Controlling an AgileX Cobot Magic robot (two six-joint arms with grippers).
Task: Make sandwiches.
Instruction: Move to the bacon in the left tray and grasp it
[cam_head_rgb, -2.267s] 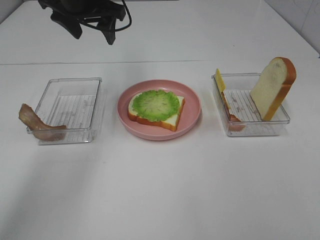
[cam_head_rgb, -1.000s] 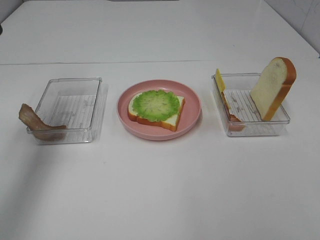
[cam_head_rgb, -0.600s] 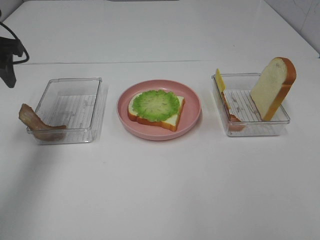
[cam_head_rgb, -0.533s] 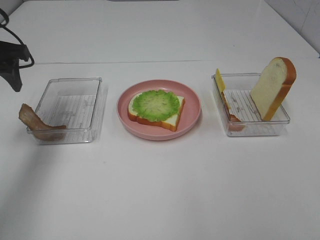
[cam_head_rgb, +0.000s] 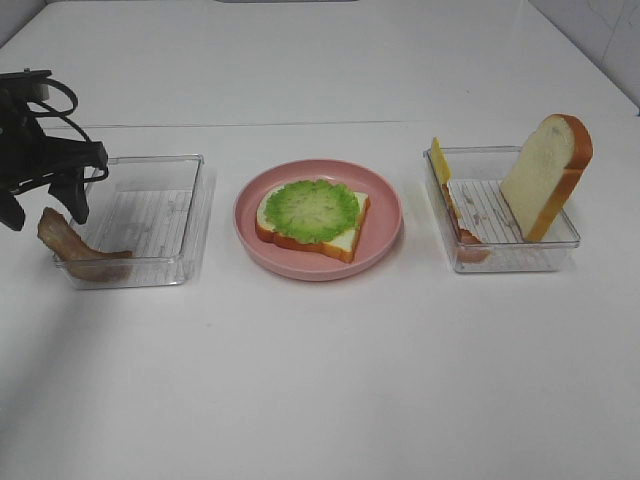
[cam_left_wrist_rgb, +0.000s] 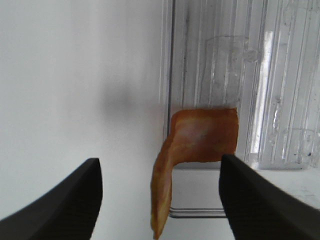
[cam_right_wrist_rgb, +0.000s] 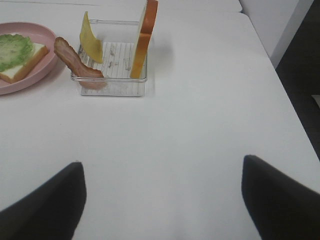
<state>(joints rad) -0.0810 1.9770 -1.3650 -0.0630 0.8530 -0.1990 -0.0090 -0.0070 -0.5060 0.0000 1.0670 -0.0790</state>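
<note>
A bread slice (cam_head_rgb: 335, 240) topped with green lettuce (cam_head_rgb: 312, 208) lies on the pink plate (cam_head_rgb: 385, 235). A bacon strip (cam_head_rgb: 72, 248) hangs over the left tray's (cam_head_rgb: 140, 272) outer wall. My left gripper (cam_head_rgb: 45, 215) is open, just above it and straddling it; in the left wrist view the bacon (cam_left_wrist_rgb: 197, 142) sits between the fingers (cam_left_wrist_rgb: 65, 200). The right tray (cam_head_rgb: 515, 258) holds yellow cheese (cam_head_rgb: 439, 160), another bacon strip (cam_head_rgb: 465, 238) and an upright bread slice (cam_head_rgb: 545, 175). My right gripper (cam_right_wrist_rgb: 160, 205) is open and empty, away from the right tray (cam_right_wrist_rgb: 112, 87).
The white table's right edge (cam_right_wrist_rgb: 280, 85) drops off beside the right tray. The plate stands between the two trays. The left tray's floor (cam_left_wrist_rgb: 250, 75) is ribbed and holds nothing but the bacon's end.
The left arm moved from the top of the view to the left edge, then down over the bacon at the left tray. Food has not moved.
</note>
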